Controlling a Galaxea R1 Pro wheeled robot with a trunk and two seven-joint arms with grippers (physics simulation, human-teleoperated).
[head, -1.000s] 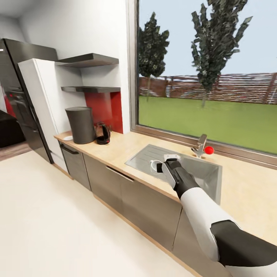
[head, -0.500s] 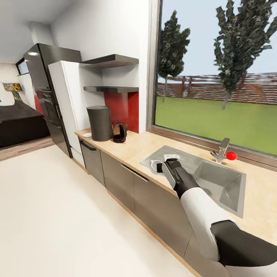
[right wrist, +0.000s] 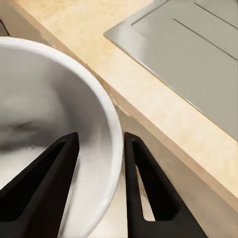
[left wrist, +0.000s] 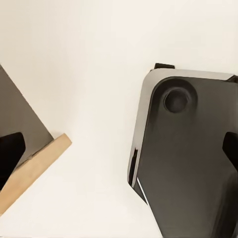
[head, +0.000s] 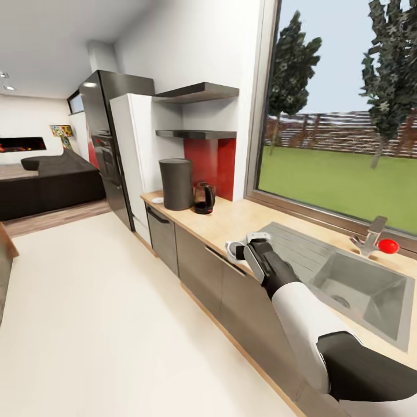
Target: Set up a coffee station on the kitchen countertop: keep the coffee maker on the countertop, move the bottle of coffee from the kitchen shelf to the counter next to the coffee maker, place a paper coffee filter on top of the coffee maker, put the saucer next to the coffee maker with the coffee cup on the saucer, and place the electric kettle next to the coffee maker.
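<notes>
My right gripper (head: 242, 249) is shut on the white coffee cup (head: 234, 249), held just above the front edge of the kitchen countertop (head: 231, 223). In the right wrist view the cup's rim (right wrist: 106, 134) sits between the two black fingers (right wrist: 144, 188). The dark-grey coffee maker (head: 176, 183) stands at the counter's far end, with the electric kettle (head: 204, 197) beside it and the white saucer (head: 157, 200) on its other side. The black kitchen shelf (head: 197, 134) hangs above them. The bottle of coffee and the paper coffee filter are out of view. My left gripper (left wrist: 119, 153) is open over the floor.
A steel sink (head: 359, 289) with a faucet (head: 370, 237) and a red ball (head: 388, 246) lies to my right. A white tall cabinet (head: 136, 156) and a black fridge (head: 107, 150) close off the counter's far end. A dark sofa (head: 52, 185) stands far left.
The whole picture has slid right, so the camera has turned left; the coffee maker now sits nearer the middle. My right arm and the cup keep the same place in the view.
</notes>
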